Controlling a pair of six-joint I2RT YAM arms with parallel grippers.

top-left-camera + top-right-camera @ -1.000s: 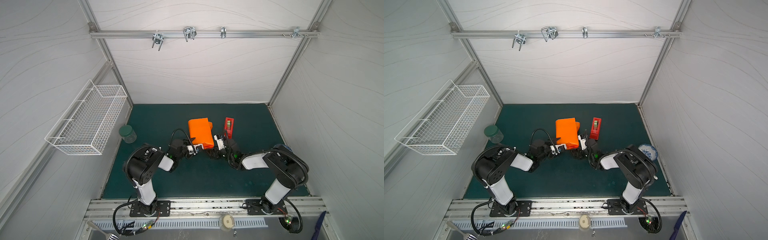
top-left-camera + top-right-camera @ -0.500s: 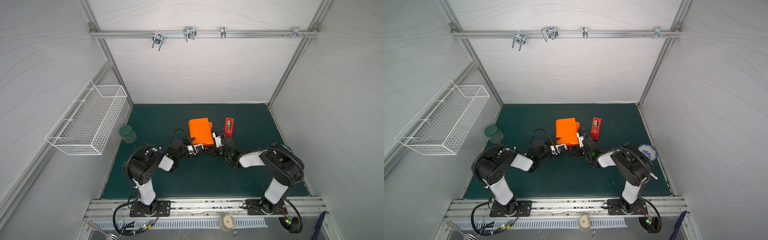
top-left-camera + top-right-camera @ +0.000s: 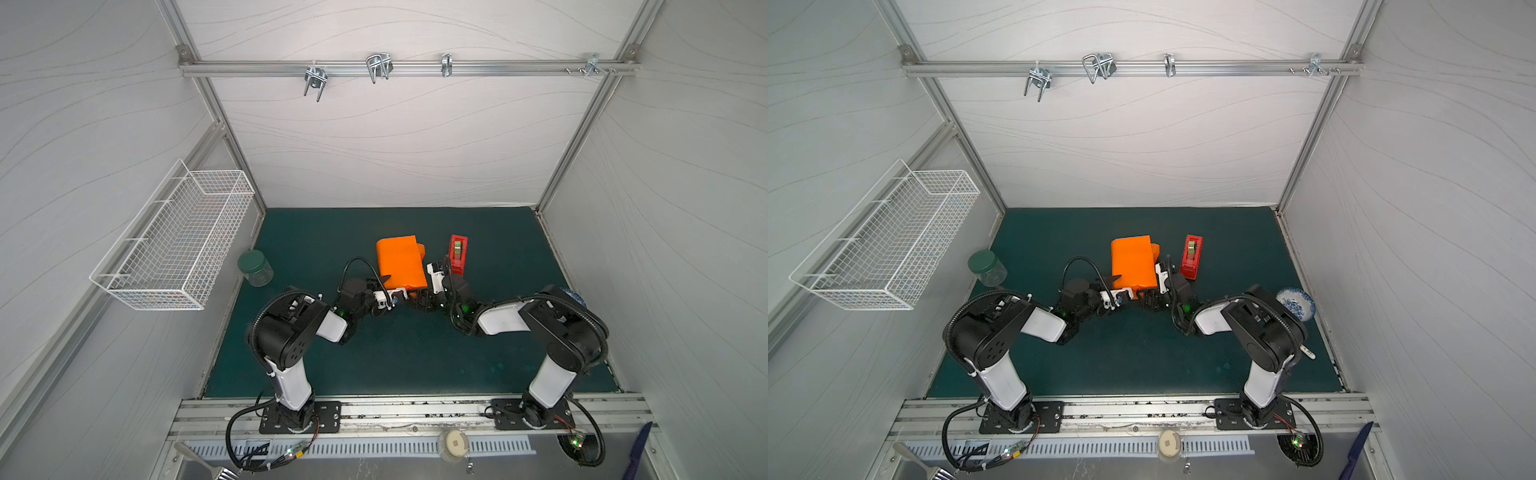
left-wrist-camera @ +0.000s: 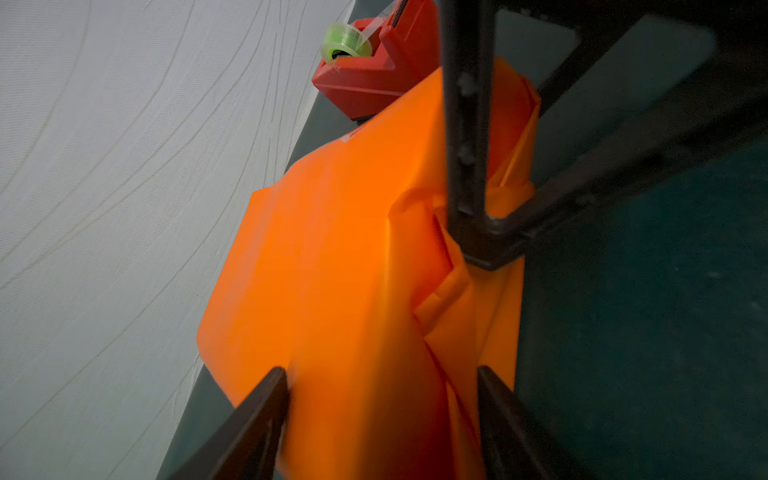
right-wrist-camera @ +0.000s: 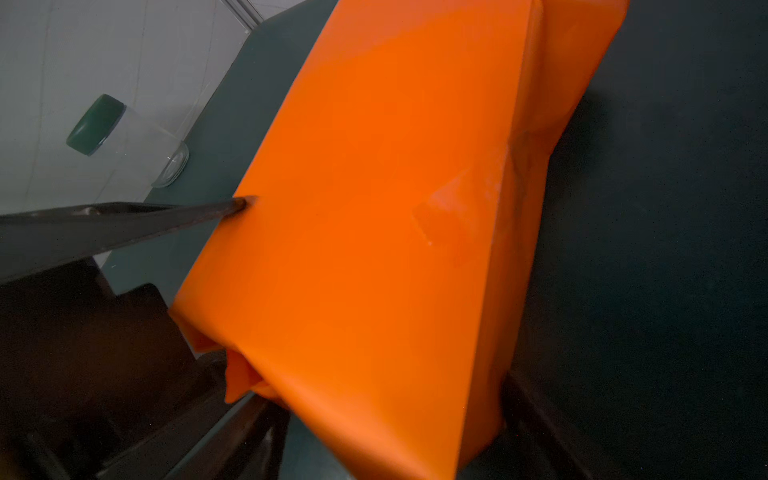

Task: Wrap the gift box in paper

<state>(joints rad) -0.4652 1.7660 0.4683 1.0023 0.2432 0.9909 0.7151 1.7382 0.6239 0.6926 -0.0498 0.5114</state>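
The left arm (image 3: 291, 332) and the right arm (image 3: 557, 328) were both folded low, upper links hunched above their bases. Their forearms slanted inward, so the two wrists lay close together at the middle. The left gripper (image 4: 382, 372) held its jaws spread wide, one finger (image 4: 266, 407) against the edge of the paper (image 4: 332, 249) and the other beside its folded end. The right gripper (image 5: 386, 403) stood equally wide, jaws astride the wrapped end, one finger (image 4: 465, 137) resting on the folds.
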